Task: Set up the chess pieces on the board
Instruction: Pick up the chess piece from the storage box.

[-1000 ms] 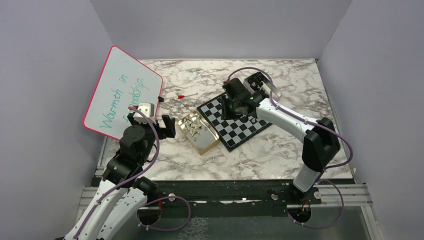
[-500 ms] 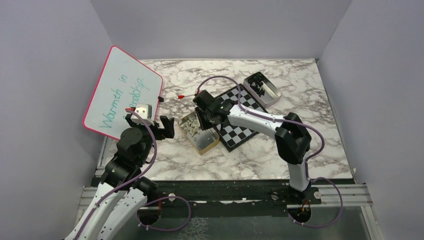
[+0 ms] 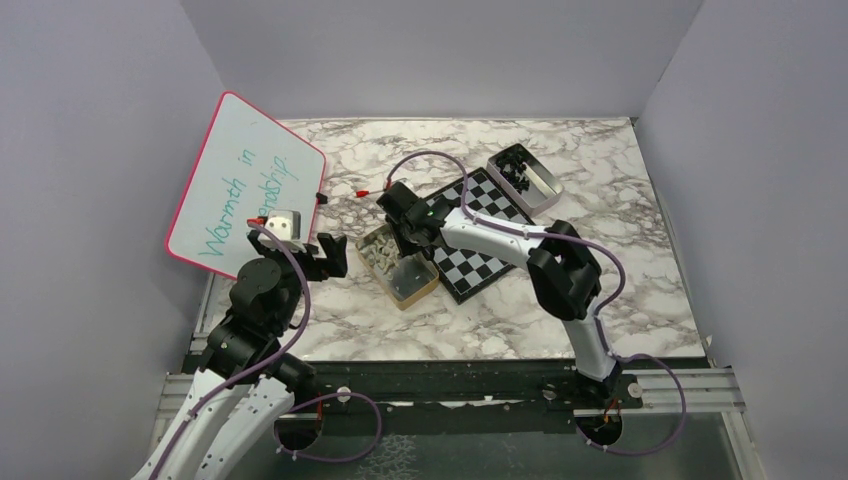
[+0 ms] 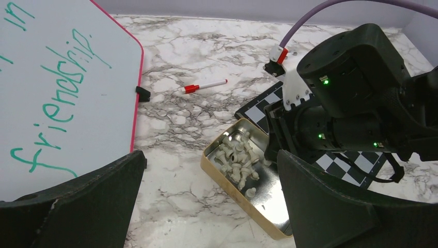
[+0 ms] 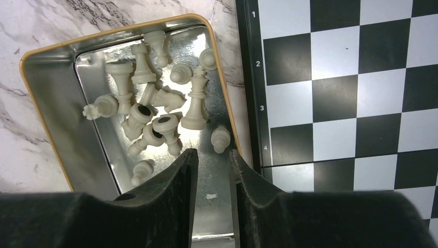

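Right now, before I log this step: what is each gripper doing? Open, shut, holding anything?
Left gripper: wide open, empty.
Right gripper: narrowly open, empty, above the tin of pale pieces.

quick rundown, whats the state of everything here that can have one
gold tin, open, pale chess pieces jumbled inside
far tin, open, black pieces inside
board, lying flat, squares seen from the right wrist bare
marker, capped, lying down
whiteboard, tilted, written on
left gripper, fingers wide open, empty
right gripper, over the gold tin, fingers slightly apart, empty
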`<state>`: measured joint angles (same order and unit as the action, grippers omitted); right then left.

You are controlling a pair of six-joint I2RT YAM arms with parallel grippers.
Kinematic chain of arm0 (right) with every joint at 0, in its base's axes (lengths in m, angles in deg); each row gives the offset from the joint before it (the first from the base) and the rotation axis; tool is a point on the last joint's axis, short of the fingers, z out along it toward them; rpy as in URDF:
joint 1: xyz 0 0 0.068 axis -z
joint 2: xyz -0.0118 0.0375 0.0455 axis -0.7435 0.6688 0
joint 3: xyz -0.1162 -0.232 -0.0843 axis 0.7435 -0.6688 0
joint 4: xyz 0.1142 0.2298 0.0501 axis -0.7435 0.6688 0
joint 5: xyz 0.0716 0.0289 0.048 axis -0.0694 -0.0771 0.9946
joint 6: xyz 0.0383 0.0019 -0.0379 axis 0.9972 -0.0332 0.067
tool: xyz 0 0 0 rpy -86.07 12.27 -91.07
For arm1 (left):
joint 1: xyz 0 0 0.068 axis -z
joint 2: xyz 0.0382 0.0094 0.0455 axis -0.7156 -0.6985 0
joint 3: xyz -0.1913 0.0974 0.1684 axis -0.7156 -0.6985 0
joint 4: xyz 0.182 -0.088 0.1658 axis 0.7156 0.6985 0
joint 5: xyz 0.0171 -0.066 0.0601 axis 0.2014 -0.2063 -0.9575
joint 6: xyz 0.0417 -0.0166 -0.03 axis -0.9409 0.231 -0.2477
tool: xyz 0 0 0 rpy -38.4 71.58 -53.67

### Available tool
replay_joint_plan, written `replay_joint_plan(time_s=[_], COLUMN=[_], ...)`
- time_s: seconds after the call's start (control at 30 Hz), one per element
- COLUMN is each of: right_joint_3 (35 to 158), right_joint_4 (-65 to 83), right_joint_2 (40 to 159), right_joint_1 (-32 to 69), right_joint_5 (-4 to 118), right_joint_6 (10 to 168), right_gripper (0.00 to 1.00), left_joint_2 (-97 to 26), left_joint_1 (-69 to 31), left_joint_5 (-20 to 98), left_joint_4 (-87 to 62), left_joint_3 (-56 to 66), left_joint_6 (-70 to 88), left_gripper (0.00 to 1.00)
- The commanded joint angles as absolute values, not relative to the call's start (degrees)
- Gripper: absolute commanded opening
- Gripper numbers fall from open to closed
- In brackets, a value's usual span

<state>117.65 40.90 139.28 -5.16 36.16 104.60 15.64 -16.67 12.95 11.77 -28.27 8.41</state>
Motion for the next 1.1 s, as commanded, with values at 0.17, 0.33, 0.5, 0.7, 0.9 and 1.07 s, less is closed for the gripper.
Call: replay_joint_plan(time_s=[0.17, 0.33, 0.5, 0.7, 0.9, 1.07], right_joint_3=[120.3, 120.7, 120.7, 120.8, 120.7, 120.5], right_joint_4=[40.9, 41.4, 41.4, 41.3, 41.4, 41.2], right_joint_2=[142.2, 143.3, 144.0, 144.2, 144.3, 144.4], right_joint_1=[-5.5, -5.7, -5.9, -5.9, -6.0, -6.0], right_joint_5=[33.2, 32.0, 31.4, 32.1, 32.5, 32.6], right_joint_6=[103.0, 102.8, 102.7, 102.7, 102.7, 102.6], right_gripper=[0.34, 0.34, 0.34, 0.34, 0.32, 0.30], left_joint_2=[16.1, 15.9, 16.0, 16.0, 16.0, 16.0], left_joint_1=[-16.4, -16.4, -16.4, -16.4, -16.4, -16.4], left_joint_5=[12.1, 12.2, 12.2, 12.2, 12.2, 12.3], left_joint_4=[10.4, 10.4, 10.4, 10.4, 10.4, 10.4], left_joint_3=[-28.6, -28.6, -28.7, -28.7, -28.7, -28.7], left_joint_6=[7.9, 7.8, 7.8, 7.8, 7.8, 7.8], left_gripper=[0.99, 0.99, 0.99, 0.99, 0.99, 0.99])
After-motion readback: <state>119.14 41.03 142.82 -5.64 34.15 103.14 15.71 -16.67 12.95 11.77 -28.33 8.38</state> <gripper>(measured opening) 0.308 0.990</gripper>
